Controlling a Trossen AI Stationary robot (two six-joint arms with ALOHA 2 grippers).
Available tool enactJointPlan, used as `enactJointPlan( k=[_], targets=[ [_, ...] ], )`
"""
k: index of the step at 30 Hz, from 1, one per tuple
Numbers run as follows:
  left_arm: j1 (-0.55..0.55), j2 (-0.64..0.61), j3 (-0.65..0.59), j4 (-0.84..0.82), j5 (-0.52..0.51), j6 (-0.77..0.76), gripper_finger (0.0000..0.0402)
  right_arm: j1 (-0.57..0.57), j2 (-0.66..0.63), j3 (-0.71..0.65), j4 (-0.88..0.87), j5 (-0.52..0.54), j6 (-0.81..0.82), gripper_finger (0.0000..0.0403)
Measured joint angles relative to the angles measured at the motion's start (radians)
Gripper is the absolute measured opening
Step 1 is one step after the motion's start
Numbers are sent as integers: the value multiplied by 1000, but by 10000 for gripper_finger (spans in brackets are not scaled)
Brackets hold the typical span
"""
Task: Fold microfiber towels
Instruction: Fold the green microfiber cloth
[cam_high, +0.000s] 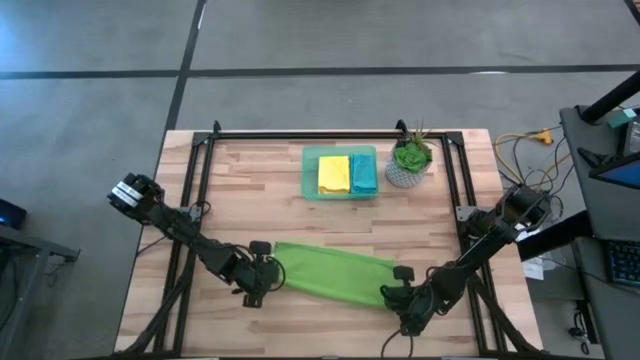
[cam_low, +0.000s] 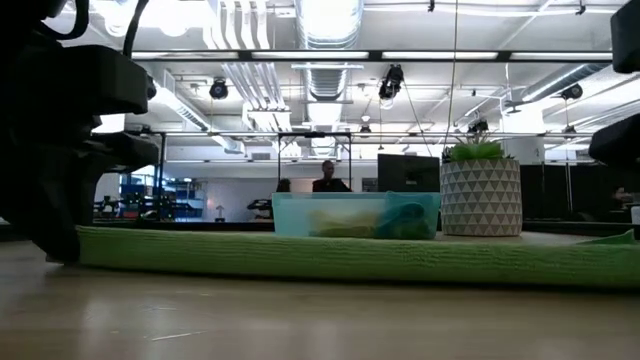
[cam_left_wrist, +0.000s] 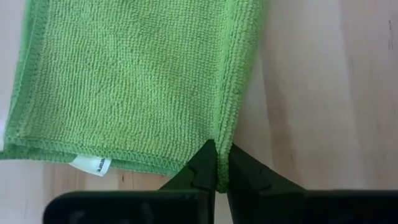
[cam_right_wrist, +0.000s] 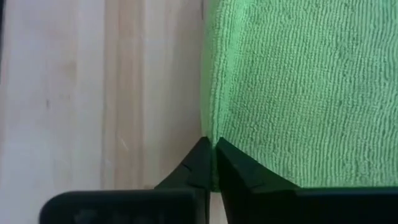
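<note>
A: Left gripper (cam_high: 262, 283) is seen at about 7 o'clock on the table (cam_high: 250, 190), and its fingers are closed on the edge of the lime green towel (cam_high: 335, 273). In the left wrist view a corner of the towel edge is pinched between the two dark fingertips (cam_left_wrist: 202, 168), near a small white label (cam_left_wrist: 92, 165).

B: And the right gripper (cam_high: 397, 295)?

A: It is found at about 5 o'clock, also clamped on the same towel, at the other end. The hem is held between its fingertips (cam_right_wrist: 200, 160). The towel lies flat along the near part of the table, stretched between the two grippers.

B: Where are the other towels?

A: A yellow towel (cam_high: 334, 174) and a teal-blue towel (cam_high: 364, 174) are laid already folded side by side in the translucent green tray (cam_high: 310, 172) at 12 o'clock, just beside a small potted plant (cam_high: 409, 161).

B: How should the step in hand be done well?

A: It is judged that a fold is about to be made. Both corners should be lifted together and at equal height, so that the cloth is not twisted. They should be carried toward 12 o'clock over the far edge, and it is advised that the edges are lined up before the grip is released. If one side is raised faster, a skewed fold may result. The soft cloth may also slip, since only a thin hem is held.
</note>
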Motion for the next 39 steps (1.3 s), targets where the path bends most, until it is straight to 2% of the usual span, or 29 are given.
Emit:
enactJointPlan(
  k=[8, 13, 20, 27, 32, 39],
  targets=[
    [3, -48, -5, 2, 54, 0, 8, 0, 0, 48, -3, 2, -1, 11],
    [3, -73, -9, 65, 106, -1, 8, 0, -3, 100, -33, 5, 32, 11],
    [4, -145, -22, 82, 104, -3, 8, 0, -6, 150, -111, 9, 110, 11],
    [7, -187, -65, 80, 103, -3, 8, 6, -28, 115, -121, 39, 196, 11],
    [16, -204, -101, 85, 105, -41, 8, 11, -93, 60, -121, 93, 261, 9],
    [59, -228, -114, 94, 103, -51, 8, 7, -176, -28, -117, 99, 313, 9]
  ],
)
